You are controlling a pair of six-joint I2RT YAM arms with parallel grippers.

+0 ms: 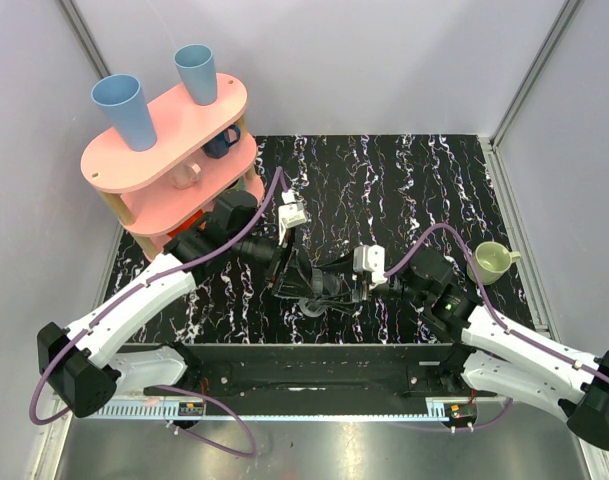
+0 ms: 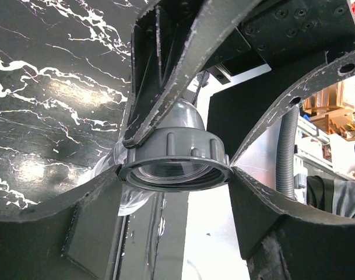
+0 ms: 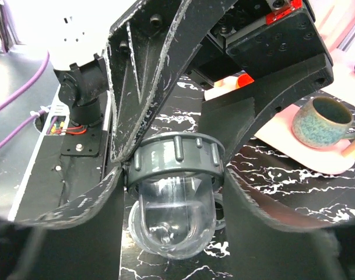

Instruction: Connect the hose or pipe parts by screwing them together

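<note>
A dark grey ribbed ring nut (image 3: 176, 157) with a clear dome (image 3: 174, 219) under it hangs just above the black marbled table (image 1: 404, 180). In the left wrist view the nut (image 2: 174, 160) shows its threaded inside. My left gripper (image 2: 174, 175) is shut on the nut's sides. My right gripper (image 3: 174, 178) comes from the opposite side, and its fingers also press on the nut's rim. In the top view both grippers, left (image 1: 302, 282) and right (image 1: 336, 287), meet at the pipe parts (image 1: 319, 295). Another ring-like piece (image 3: 220, 210) lies on the table beneath, mostly hidden.
A pink three-tier shelf (image 1: 164, 140) stands at the back left with two blue cups (image 1: 124, 108) on top and mugs below. A pale green mug (image 1: 492, 262) sits at the right of the table. A blue-green mug (image 3: 323, 122) shows in the right wrist view.
</note>
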